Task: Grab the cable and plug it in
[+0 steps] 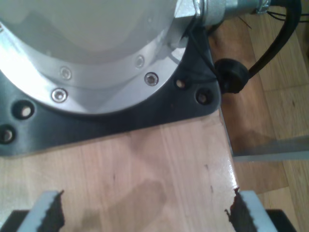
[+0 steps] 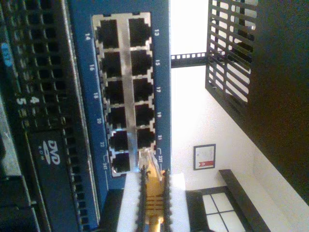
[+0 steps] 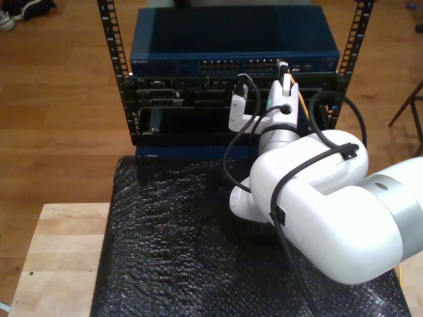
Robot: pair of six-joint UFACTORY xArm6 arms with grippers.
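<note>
Misalignment threatens: my second gripper (image 2: 153, 203), pinched tight on the cable (image 2: 153, 205), may jam its plug (image 2: 150, 162) against the switch (image 2: 161, 72) beside the port, while my first gripper (image 1: 145, 212) idles wide open, holding nothing.

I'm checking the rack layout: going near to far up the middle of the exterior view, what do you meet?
Black padded mat → white arm → my second end effector shut on the cable → blue switch in the rack → wooden floor.

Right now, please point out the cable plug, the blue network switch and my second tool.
cable plug (image 2: 150, 162), second wrist view, its clear tip.
blue network switch (image 3: 231, 39), exterior view, its top panel.
my second tool (image 2: 153, 203), second wrist view, between its fingertips.
</note>
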